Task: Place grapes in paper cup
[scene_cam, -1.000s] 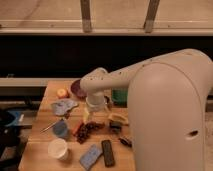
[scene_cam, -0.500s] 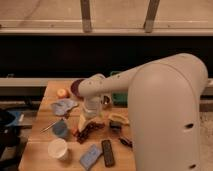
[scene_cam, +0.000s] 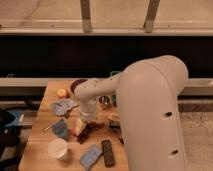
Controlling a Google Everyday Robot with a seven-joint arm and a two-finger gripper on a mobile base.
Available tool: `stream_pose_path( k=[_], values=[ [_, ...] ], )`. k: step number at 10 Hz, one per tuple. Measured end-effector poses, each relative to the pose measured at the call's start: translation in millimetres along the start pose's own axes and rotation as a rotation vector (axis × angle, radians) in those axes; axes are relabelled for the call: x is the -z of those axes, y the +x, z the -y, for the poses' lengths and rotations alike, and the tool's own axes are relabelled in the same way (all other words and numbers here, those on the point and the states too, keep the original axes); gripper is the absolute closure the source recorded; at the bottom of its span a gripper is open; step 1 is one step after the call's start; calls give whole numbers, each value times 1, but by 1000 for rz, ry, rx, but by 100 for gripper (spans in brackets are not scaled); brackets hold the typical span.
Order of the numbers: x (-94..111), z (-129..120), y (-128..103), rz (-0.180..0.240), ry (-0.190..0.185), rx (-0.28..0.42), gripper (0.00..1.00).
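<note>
A wooden table (scene_cam: 42, 143) carries a scatter of things under the robot's large white arm, which reaches in from the right. The gripper (scene_cam: 88, 119) points down over the middle of the table with its jaws spread wide, just above the grapes (scene_cam: 90, 131), a dark reddish bunch. The paper cup (scene_cam: 58, 148) stands upright near the table's front edge, toward the left corner, apart from the grapes. A light blue cup (scene_cam: 60, 128) stands between it and a blue cloth (scene_cam: 64, 105). A small metal cup (scene_cam: 104, 101) stands just right of the wrist. A black bar (scene_cam: 107, 152) lies by the front edge.
</note>
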Motion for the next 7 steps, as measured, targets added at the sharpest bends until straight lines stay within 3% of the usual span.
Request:
stream_pose_path(
  k=[2,7],
  values=[
    [-11,-1,-3,-11,-10,24,25],
    [-15,9,-1,7,2,35,74]
  ],
)
